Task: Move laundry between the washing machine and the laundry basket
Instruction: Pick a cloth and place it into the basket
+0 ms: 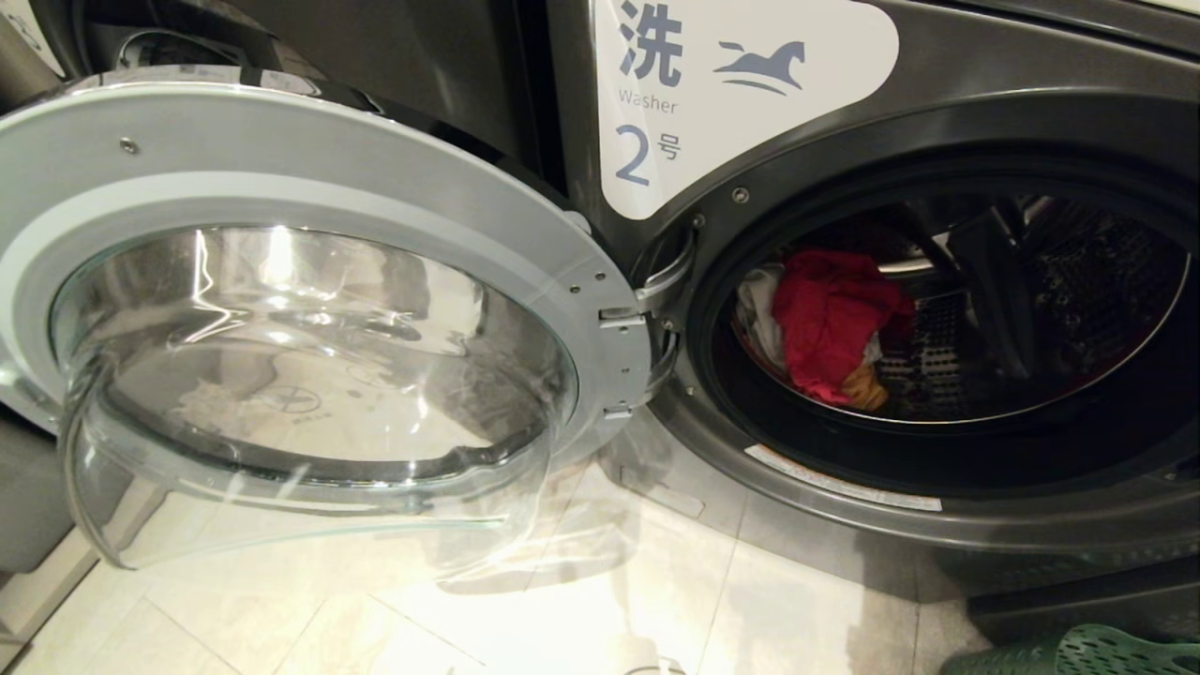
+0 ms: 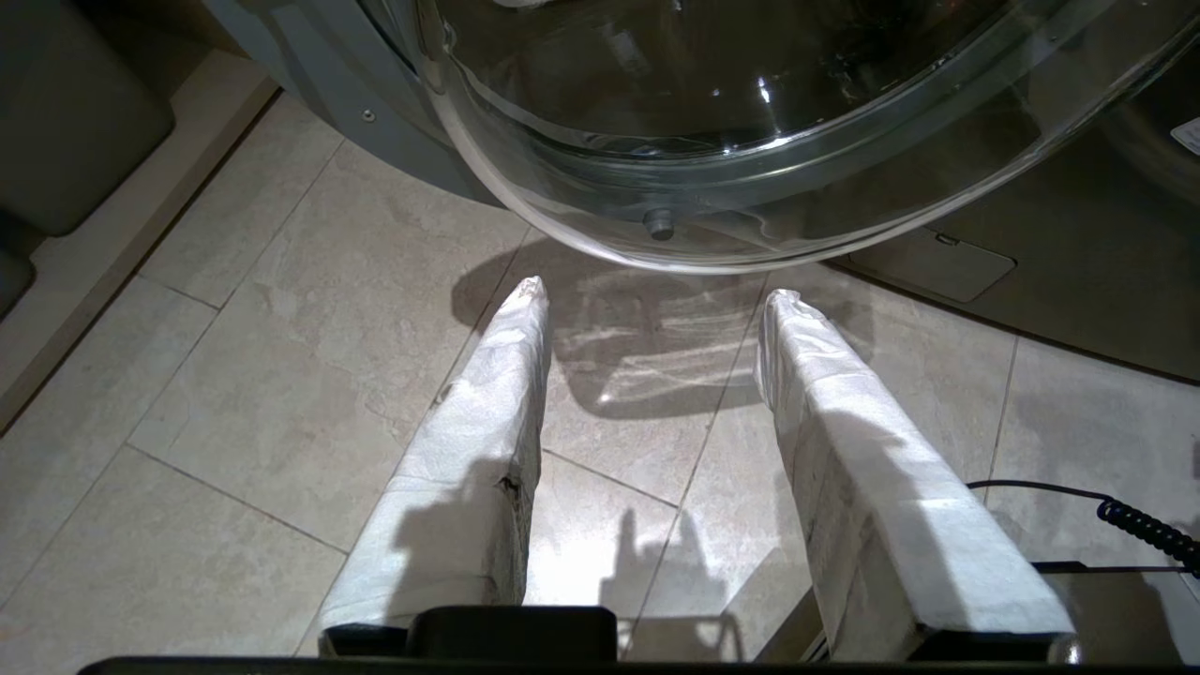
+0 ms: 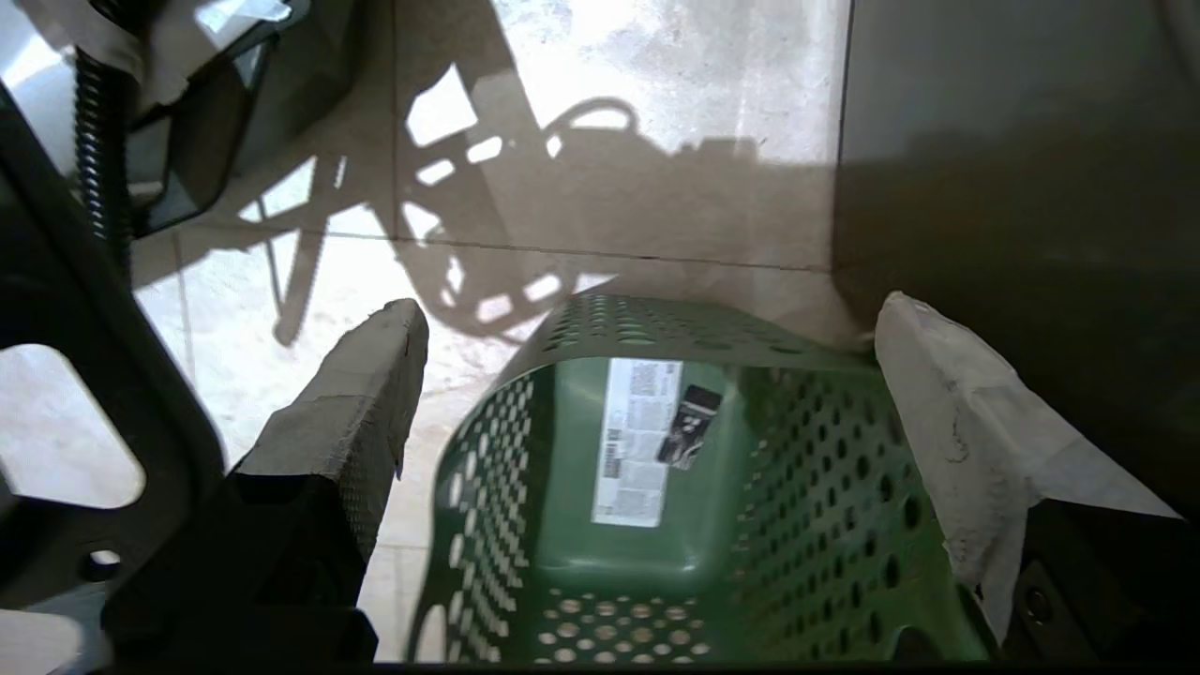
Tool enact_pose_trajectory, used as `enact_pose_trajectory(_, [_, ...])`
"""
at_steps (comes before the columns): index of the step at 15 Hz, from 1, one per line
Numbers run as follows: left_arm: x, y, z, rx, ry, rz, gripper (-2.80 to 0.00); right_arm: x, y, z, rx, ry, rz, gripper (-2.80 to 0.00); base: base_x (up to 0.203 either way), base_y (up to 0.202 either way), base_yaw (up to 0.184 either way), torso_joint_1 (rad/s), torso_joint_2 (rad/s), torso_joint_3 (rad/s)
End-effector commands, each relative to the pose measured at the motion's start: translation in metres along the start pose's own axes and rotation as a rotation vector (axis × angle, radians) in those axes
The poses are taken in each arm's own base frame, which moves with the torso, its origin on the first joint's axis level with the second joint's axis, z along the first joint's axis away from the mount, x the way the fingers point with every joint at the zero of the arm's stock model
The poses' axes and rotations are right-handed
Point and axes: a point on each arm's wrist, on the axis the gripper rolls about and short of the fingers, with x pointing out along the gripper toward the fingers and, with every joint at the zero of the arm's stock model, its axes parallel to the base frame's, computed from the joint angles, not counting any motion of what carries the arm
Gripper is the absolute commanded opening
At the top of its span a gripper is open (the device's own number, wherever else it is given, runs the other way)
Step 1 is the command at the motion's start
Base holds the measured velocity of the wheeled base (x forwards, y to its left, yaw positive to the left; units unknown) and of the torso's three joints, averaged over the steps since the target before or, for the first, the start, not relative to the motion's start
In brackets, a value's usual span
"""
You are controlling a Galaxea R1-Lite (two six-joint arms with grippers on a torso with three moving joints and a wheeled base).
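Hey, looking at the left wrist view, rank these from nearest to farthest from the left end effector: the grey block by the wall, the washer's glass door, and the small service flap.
From the left end effector, hanging open over the floor:
1. glass door, its bulge just ahead of the fingertips.
2. service flap, low on the washer front, beyond the door.
3. grey block, off across the tiles.

Warm indoor light from above, bright on the pale floor tiles, streaky glare across the glass door, drum interior dim, hard arm shadows on the tiles in both wrist views, frames sharp, slight wide-angle bending at edges
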Motion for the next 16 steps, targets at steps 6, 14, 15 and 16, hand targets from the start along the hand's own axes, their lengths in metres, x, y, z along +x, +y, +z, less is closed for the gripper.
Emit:
enact_pose_trajectory(6, [0.0, 0.0, 0.0, 0.0, 0.0, 0.0, -2.8, 0.02, -0.004, 0.033, -0.253, -0.101, 0.098, 0.0, 0.0, 0.0, 0.0, 0.0, 0.0, 0.0])
enact_pose_trajectory(14, [0.0, 0.0, 0.0, -0.001, 0.002, 0.0, -2.8, 0.029, 0.006, 0.079, -0.476, -0.154, 0.164, 0.0, 0.0, 0.0, 0.0, 0.0, 0.0, 0.0])
enact_pose_trajectory(15, [0.0, 0.0, 0.0, 0.0, -0.001, 0.0, -2.8, 0.03, 0.006, 0.083, -0.461, -0.145, 0.165, 0.0, 0.0, 0.0, 0.0, 0.0, 0.0, 0.0])
enact_pose_trajectory(16, [0.0, 0.0, 0.0, 0.0, 0.0, 0.0, -2.8, 0.03, 0.006, 0.088, -0.421, -0.133, 0.174, 0.0, 0.0, 0.0, 0.0, 0.0, 0.0, 0.0])
